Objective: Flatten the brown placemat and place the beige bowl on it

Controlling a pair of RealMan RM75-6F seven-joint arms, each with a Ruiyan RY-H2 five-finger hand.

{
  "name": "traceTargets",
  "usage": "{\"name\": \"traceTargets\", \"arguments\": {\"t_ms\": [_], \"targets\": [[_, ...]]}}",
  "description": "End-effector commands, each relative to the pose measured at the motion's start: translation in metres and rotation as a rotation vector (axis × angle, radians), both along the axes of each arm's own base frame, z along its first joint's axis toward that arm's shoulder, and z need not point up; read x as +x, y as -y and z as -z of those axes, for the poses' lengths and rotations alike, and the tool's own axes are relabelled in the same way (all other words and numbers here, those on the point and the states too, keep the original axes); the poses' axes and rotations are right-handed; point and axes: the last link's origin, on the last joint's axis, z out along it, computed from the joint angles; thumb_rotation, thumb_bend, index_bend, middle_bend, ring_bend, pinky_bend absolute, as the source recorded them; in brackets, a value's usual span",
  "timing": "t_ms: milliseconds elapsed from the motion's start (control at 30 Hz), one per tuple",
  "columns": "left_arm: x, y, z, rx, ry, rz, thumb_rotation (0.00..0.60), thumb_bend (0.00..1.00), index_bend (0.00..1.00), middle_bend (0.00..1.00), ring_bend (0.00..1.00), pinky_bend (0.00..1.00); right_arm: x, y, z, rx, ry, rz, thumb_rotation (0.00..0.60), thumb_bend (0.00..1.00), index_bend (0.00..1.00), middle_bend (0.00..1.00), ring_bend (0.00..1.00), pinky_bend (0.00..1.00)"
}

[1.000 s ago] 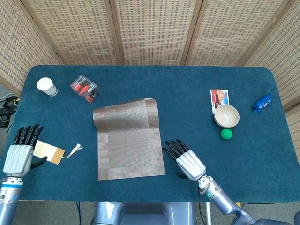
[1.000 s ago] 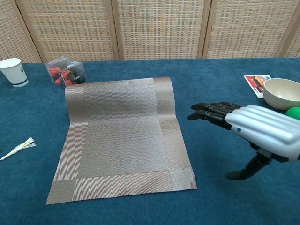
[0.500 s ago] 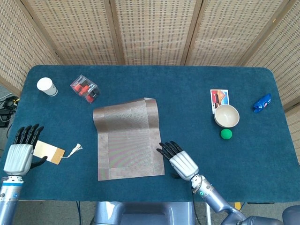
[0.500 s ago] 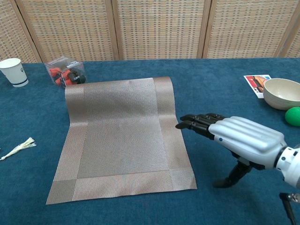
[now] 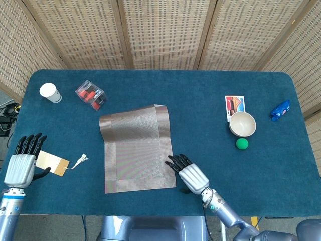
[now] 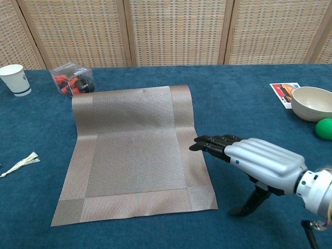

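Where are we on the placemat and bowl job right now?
Mostly done: the brown placemat lies spread out, though its far edge looks slightly curled. In hand: the right hand, empty, reaches over the mat's right border; the left hand rests near a tag. Left: the beige bowl sits off the mat, beside the green ball.

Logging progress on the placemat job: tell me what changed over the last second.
The right hand slid left toward the brown placemat; its fingertips now reach the mat's right edge. It holds nothing. The left hand, the beige bowl and the placemat have not moved.
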Motion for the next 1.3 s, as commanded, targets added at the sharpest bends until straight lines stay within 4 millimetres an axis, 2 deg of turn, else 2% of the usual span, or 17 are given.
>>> {"name": "traceTargets", "arguments": {"t_ms": [33, 300, 467, 633, 800, 967, 1067, 1133, 1300], "targets": [[0.0, 0.0, 0.0, 0.0, 0.001, -0.001, 0.6, 0.17, 0.07, 0.0, 0.0, 0.0, -0.001, 0.001, 0.004, 0.004, -0.003, 0.009, 0.6, 0.03, 0.05, 0.0, 0.0, 0.04], [-0.001, -0.001, -0.001, 0.0, 0.006, -0.005, 0.6, 0.17, 0.07, 0.0, 0.0, 0.0, 0.0, 0.006, 0.012, 0.001, 0.012, 0.03, 0.6, 0.04, 0.05, 0.0, 0.0, 0.04], [-0.001, -0.002, -0.001, 0.0, 0.008, -0.008, 0.6, 0.17, 0.07, 0.0, 0.0, 0.0, 0.003, 0.008, 0.017, -0.002, 0.04, 0.04, 0.6, 0.16, 0.06, 0.0, 0.0, 0.05], [-0.002, -0.002, -0.001, -0.002, 0.008, -0.009, 0.6, 0.17, 0.07, 0.0, 0.0, 0.0, 0.009, 0.008, 0.017, -0.02, 0.094, 0.045, 0.6, 0.35, 0.11, 0.0, 0.0, 0.07], [-0.002, -0.002, 0.0, -0.004, 0.006, -0.01, 0.6, 0.17, 0.07, 0.0, 0.0, 0.0, 0.014, 0.007, 0.017, -0.037, 0.129, 0.036, 0.6, 0.44, 0.14, 0.0, 0.0, 0.09], [-0.002, -0.002, 0.001, -0.007, 0.005, -0.01, 0.6, 0.17, 0.07, 0.0, 0.0, 0.0, 0.014, 0.006, 0.018, -0.025, 0.145, 0.041, 0.6, 0.44, 0.16, 0.0, 0.0, 0.09], [-0.002, -0.001, 0.001, -0.008, 0.004, -0.01, 0.6, 0.17, 0.07, 0.0, 0.0, 0.0, 0.013, 0.006, 0.022, -0.008, 0.146, 0.057, 0.6, 0.43, 0.26, 0.01, 0.0, 0.09], [-0.002, -0.002, 0.002, -0.009, 0.004, -0.011, 0.6, 0.17, 0.07, 0.0, 0.0, 0.0, 0.013, 0.006, 0.024, -0.006, 0.156, 0.062, 0.6, 0.43, 0.35, 0.07, 0.0, 0.1], [-0.003, -0.002, 0.004, -0.016, 0.001, -0.016, 0.6, 0.17, 0.07, 0.0, 0.0, 0.0, 0.017, 0.009, 0.03, -0.026, 0.191, 0.064, 0.6, 0.41, 0.46, 0.17, 0.05, 0.13]]}}
